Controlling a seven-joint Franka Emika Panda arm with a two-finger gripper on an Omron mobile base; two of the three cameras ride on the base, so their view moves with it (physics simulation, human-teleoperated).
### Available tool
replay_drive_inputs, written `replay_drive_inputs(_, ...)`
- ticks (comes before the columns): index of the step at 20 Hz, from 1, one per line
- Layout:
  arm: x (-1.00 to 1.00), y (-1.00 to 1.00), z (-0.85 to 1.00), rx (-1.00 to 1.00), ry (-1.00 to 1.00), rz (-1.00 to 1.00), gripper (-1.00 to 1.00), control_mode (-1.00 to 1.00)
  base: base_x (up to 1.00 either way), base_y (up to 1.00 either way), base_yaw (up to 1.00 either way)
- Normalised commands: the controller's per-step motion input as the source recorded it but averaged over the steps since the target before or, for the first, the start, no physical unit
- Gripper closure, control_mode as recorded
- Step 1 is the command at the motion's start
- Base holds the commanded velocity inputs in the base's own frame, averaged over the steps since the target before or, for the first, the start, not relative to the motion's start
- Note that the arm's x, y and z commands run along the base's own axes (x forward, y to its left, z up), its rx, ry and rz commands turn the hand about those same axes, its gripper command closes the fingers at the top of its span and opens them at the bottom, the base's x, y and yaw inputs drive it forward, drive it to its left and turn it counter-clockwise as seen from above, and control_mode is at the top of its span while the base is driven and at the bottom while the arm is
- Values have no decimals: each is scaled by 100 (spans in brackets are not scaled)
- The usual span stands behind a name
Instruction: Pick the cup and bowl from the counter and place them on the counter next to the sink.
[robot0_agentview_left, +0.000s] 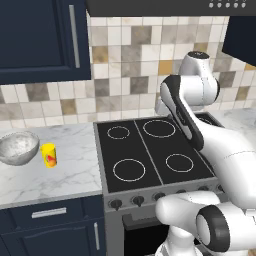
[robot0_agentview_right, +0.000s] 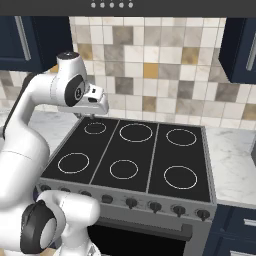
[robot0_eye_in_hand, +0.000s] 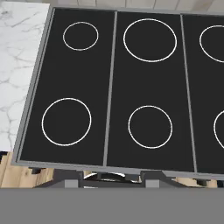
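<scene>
Left of the black stove (robot0_agentview_left: 150, 155), on the white counter (robot0_agentview_left: 70, 175), we see the cup (robot0_agentview_left: 49, 155) just beside the bowl (robot0_agentview_left: 18, 148); our claw (robot0_agentview_right: 86, 116) hangs over the stove, well apart from both, nothing between its fingers; we cannot tell their spread

Beige-grey tiled backsplash (robot0_agentview_left: 125, 75) behind a black stove top (robot0_agentview_right: 130, 155); navy wall cabinets (robot0_agentview_left: 40, 40) above.
</scene>
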Motion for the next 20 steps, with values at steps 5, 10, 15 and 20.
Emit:
replay_drive_inputs(5,-1,0,-1,0,0,0,-100,-100,0,0,0)
replay_drive_inputs(10,-11,8,-11,7,-8,0,-100,-100,0,0,0)
replay_drive_inputs(15,-8,19,-20,19,-7,0,-100,-100,0,0,0)
replay_drive_inputs(20,0,23,-18,17,-5,0,-100,-100,0,0,0)
